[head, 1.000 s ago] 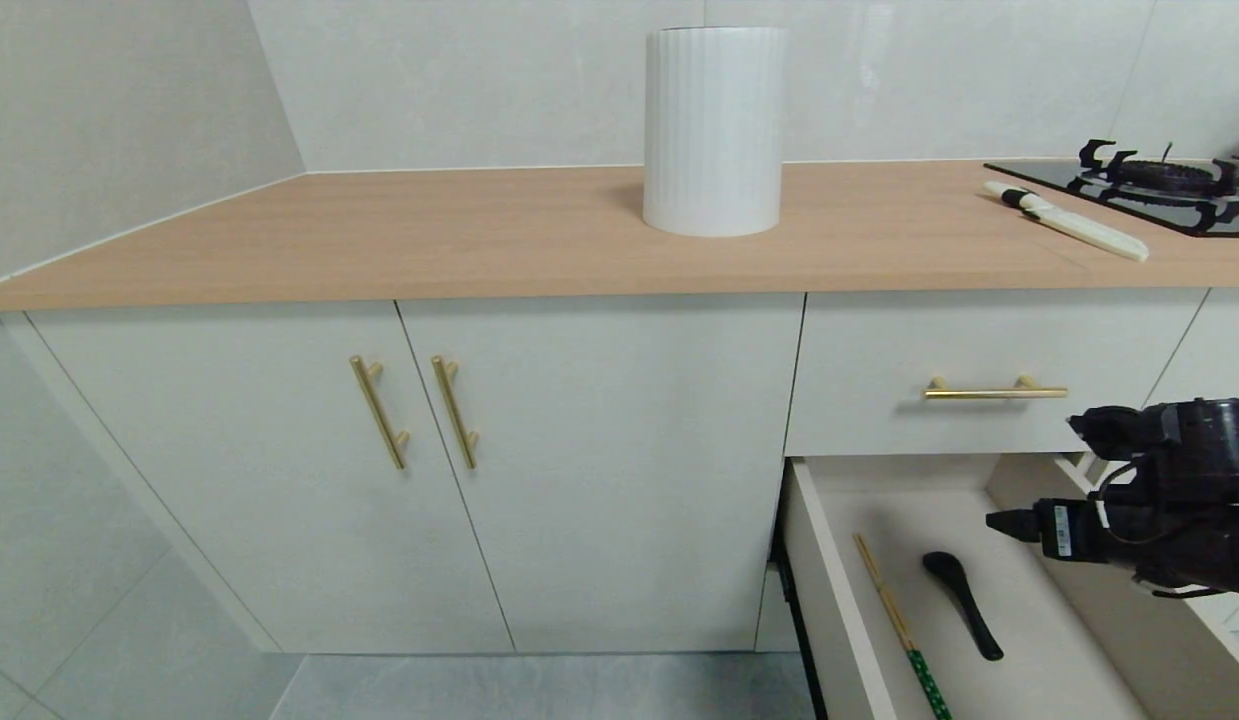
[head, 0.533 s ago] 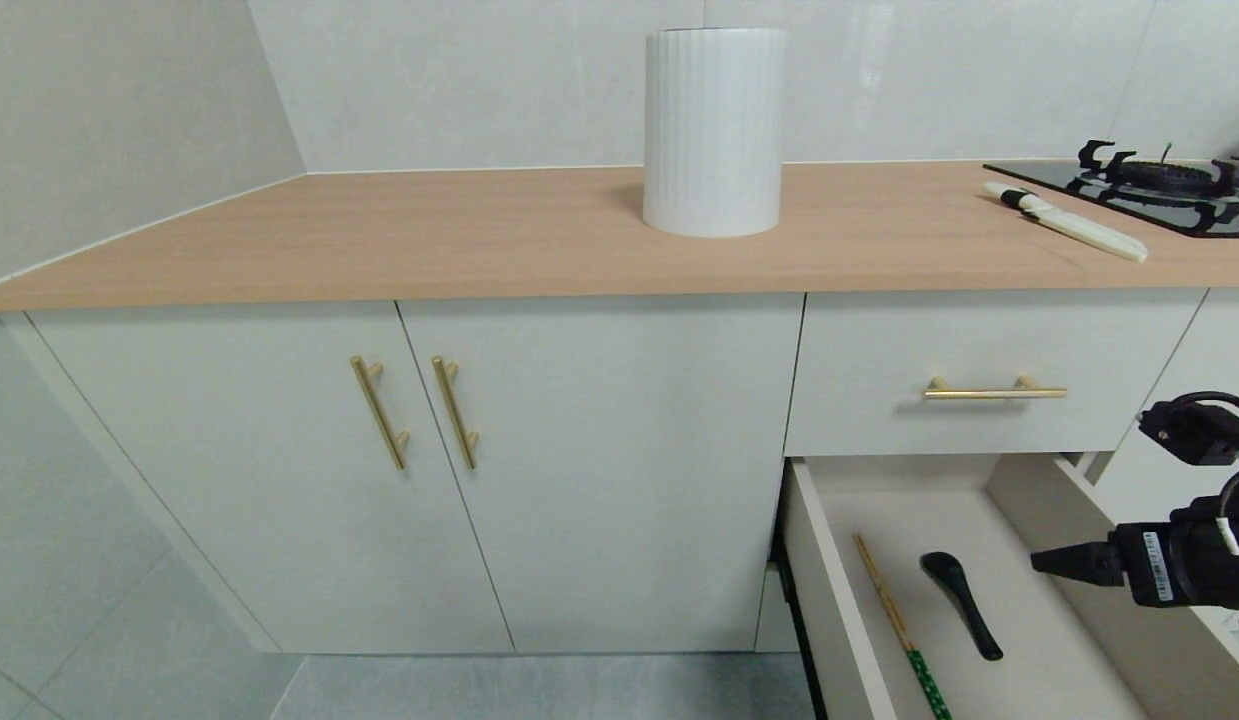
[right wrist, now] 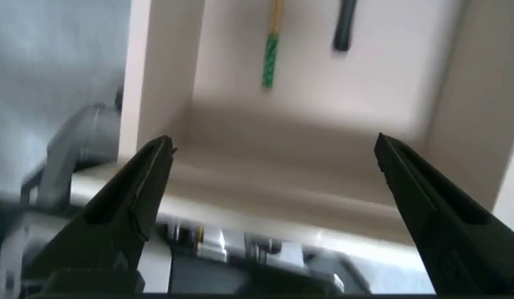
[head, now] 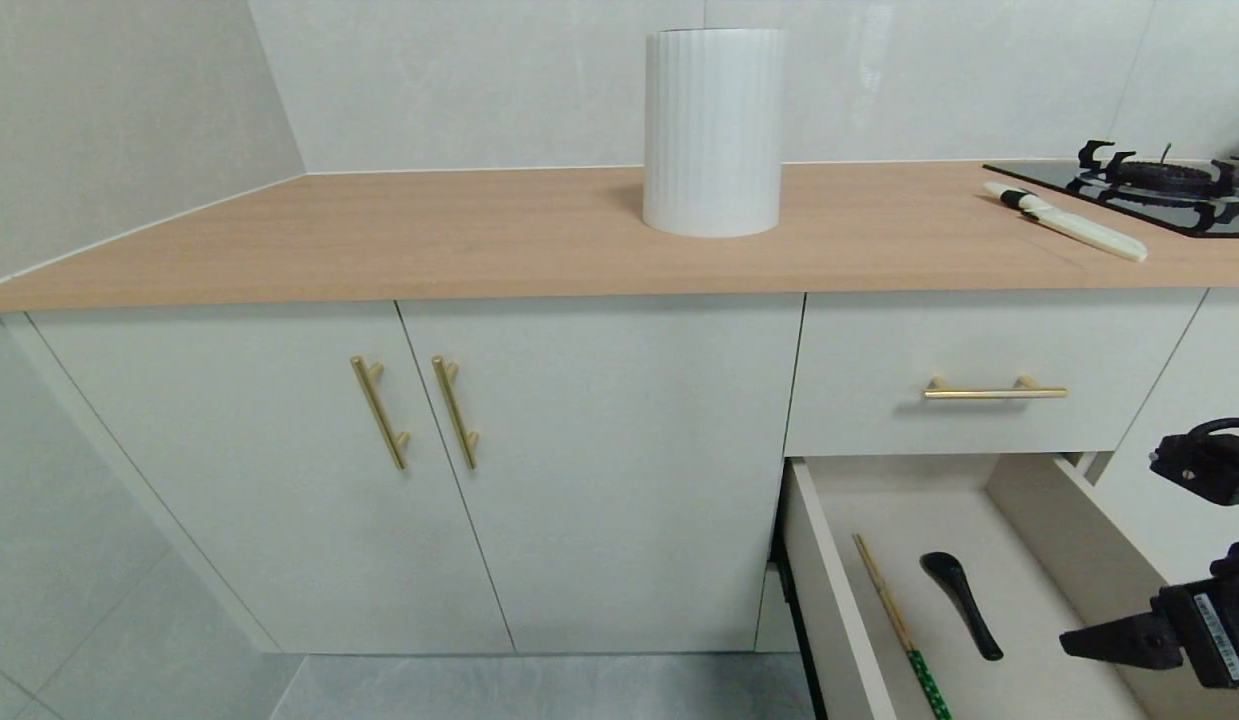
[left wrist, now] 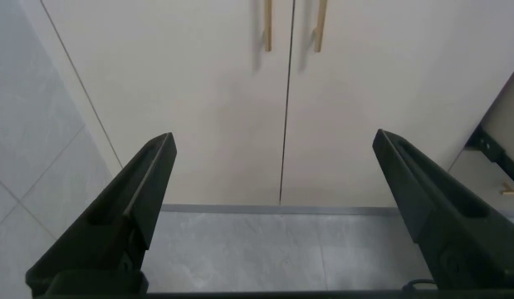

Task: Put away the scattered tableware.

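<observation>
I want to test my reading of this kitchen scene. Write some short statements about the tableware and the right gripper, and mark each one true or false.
1. The black spoon lies inside the open drawer. True.
2. The knife lies in that drawer too. False: it lies on the countertop, near the stove.
3. The right gripper is shut on the chopsticks. False: it is open and empty; the chopsticks lie in the drawer.
4. The white ribbed container stands upright on the countertop. True.
</observation>
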Available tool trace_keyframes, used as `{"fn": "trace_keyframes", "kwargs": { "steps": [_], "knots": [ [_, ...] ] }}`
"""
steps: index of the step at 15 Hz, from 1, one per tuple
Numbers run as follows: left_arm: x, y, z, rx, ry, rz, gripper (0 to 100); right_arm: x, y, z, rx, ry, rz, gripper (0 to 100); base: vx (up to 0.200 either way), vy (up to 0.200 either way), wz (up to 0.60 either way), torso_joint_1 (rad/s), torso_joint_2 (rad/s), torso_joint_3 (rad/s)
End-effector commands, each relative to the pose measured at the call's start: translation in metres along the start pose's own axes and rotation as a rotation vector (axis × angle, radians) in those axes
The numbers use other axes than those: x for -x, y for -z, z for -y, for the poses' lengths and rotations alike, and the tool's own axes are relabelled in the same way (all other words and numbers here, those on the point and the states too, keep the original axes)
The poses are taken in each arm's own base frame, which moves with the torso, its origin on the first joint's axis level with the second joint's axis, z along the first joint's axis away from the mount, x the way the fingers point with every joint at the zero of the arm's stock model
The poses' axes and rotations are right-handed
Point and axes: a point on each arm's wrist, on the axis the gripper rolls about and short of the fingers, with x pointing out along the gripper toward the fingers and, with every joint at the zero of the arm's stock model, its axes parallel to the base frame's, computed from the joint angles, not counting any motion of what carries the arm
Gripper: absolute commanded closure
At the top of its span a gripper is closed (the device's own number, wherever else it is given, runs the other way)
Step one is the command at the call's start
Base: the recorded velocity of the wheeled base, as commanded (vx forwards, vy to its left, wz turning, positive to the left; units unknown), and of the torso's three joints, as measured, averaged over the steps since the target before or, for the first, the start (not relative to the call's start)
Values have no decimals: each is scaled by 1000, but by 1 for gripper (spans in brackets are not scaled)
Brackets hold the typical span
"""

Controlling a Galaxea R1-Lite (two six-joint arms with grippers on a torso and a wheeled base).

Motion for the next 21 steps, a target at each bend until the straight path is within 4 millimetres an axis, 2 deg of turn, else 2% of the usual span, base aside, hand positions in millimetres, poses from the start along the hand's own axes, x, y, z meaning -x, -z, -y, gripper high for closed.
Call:
{"fn": "trace_keyframes", "kwargs": {
  "steps": [1,8,13,19,21],
  "knots": [
    [0,0,0,0,0,1,0,0,3,-4,16,-11,-38,0,0,0,0,0,0,0],
    [0,0,0,0,0,0,0,7,17,-19,97,-62,-220,0,0,0,0,0,0,0],
    [0,0,0,0,0,0,0,-1,25,-21,98,-86,-374,0,0,0,0,0,0,0],
    [0,0,0,0,0,1,0,-24,23,-24,73,-122,-617,0,0,0,0,0,0,0],
    [0,0,0,0,0,0,0,-24,22,-27,82,-116,-696,0,0,0,0,0,0,0]
  ]
}}
